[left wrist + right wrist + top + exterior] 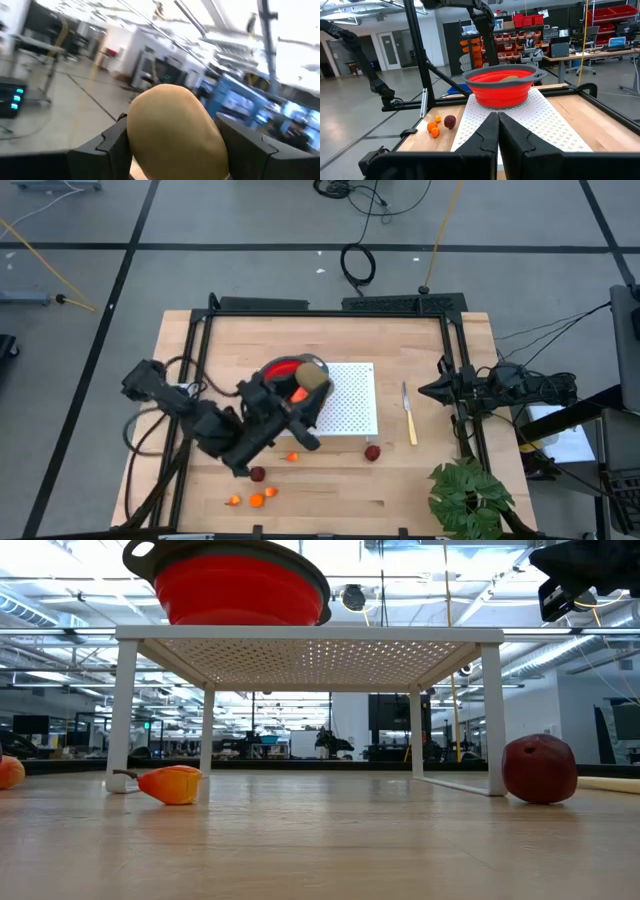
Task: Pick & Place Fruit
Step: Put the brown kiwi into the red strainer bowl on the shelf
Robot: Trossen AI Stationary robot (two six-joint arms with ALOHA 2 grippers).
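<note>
Fruit lay scattered over the wooden table (420, 480), and one piece was up in the air. The left gripper (308, 383) hung over the red bowl (280, 368), its fingers (107, 145) clamped on an olive-brown oval (172, 130) (the left wrist view showed the oval filling the gap between them). The bowl sat on the white perforated rack (350, 400), at its left end, and something olive-brown (509, 78) already lay inside it in the right wrist view.

On the table in front of the rack, a dark red ball (372, 452) rested near the rack's right corner, and an orange piece (292, 457) lay just ahead of the rack's front edge. Another dark red ball (257, 474) sat by the left arm, with several small orange bits (256, 500) closer to the table's front.

The right gripper (497, 131) waited at the table's right side, fingers pressed together and holding nothing. A yellow-handled knife (408, 415) lay between it and the rack. A green plant (468, 498) stood at the front right corner.
</note>
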